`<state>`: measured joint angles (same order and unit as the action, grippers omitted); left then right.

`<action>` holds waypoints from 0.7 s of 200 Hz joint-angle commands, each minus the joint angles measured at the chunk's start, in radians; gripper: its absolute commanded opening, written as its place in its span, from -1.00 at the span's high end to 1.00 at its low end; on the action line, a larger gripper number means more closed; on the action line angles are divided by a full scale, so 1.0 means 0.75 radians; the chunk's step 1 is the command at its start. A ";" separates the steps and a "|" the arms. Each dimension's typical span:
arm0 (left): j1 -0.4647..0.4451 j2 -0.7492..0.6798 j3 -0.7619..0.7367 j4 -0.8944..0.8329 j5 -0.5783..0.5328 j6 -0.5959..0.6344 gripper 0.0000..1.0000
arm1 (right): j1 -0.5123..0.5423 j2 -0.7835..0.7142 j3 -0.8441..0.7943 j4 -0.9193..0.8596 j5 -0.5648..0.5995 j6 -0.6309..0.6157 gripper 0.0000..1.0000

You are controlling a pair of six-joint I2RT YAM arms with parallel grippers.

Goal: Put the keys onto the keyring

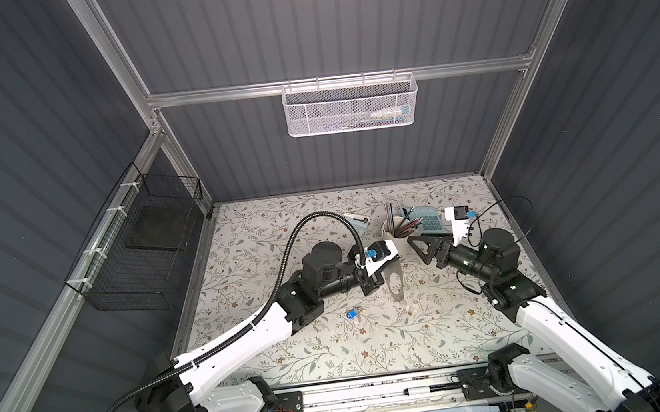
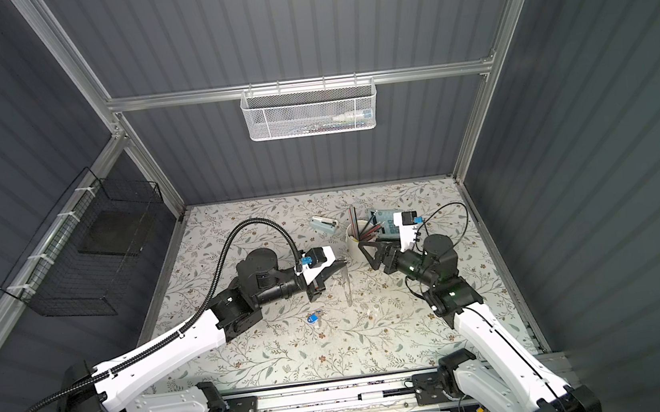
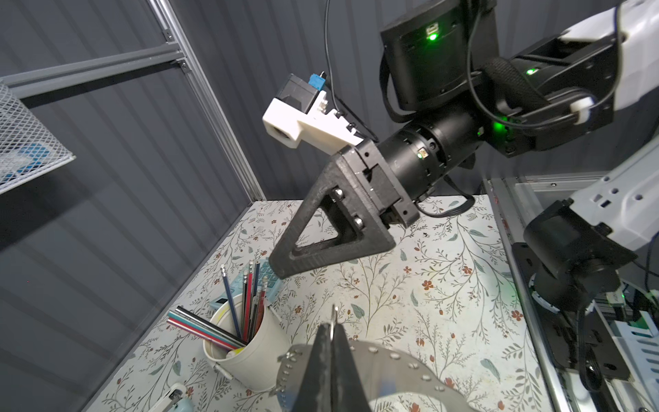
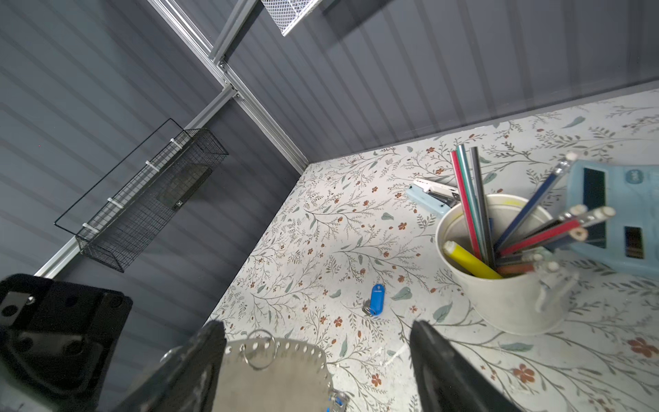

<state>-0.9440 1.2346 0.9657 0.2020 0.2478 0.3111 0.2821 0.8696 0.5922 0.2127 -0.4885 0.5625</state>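
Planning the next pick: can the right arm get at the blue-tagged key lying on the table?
Probably yes. The right claw is open and empty; the blue-tagged key lies alone on the tabletop. But the keyring, held up by the left claw, stands partly between them, so going around it seems wise.

Grey ribbed walls (image 1: 322, 28) — floral tabletop (image 1: 335, 352)

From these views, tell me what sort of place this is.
Probably a robot test cell staged as a desk: grey panel walls in an aluminium frame, a floral tabletop, and on it a white cup of pencils, a calculator and a stapler.
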 commanded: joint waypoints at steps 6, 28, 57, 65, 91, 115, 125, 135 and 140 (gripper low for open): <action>-0.005 -0.097 -0.016 0.067 -0.145 -0.133 1.00 | 0.000 -0.023 0.038 -0.074 0.036 -0.044 -0.68; 0.037 -0.176 -0.056 0.056 -0.214 -0.276 1.00 | 0.021 -0.002 0.069 -0.187 0.045 -0.080 -0.66; 0.237 -0.240 -0.048 -0.068 -0.113 -0.547 1.00 | 0.096 0.032 0.088 -0.316 0.080 -0.130 -0.62; 0.299 -0.259 -0.060 -0.085 -0.079 -0.607 1.00 | 0.130 0.040 0.088 -0.342 0.108 -0.154 -0.62; 0.395 -0.325 -0.108 -0.151 -0.088 -0.688 1.00 | 0.239 0.093 0.059 -0.353 0.165 -0.187 -0.54; 0.454 -0.352 -0.130 -0.245 -0.124 -0.728 1.00 | 0.381 0.197 0.050 -0.345 0.264 -0.221 -0.46; 0.479 -0.362 -0.143 -0.272 -0.139 -0.745 1.00 | 0.440 0.250 0.051 -0.335 0.298 -0.234 -0.42; 0.501 -0.369 -0.160 -0.293 -0.152 -0.765 1.00 | 0.502 0.307 0.059 -0.339 0.356 -0.246 -0.38; 0.516 -0.370 -0.167 -0.302 -0.156 -0.773 1.00 | 0.534 0.322 0.058 -0.332 0.380 -0.251 -0.37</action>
<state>-0.5945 0.9852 0.8661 0.0349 0.1516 -0.1986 0.5976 1.0473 0.6361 -0.0261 -0.3161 0.4164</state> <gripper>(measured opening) 0.049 0.696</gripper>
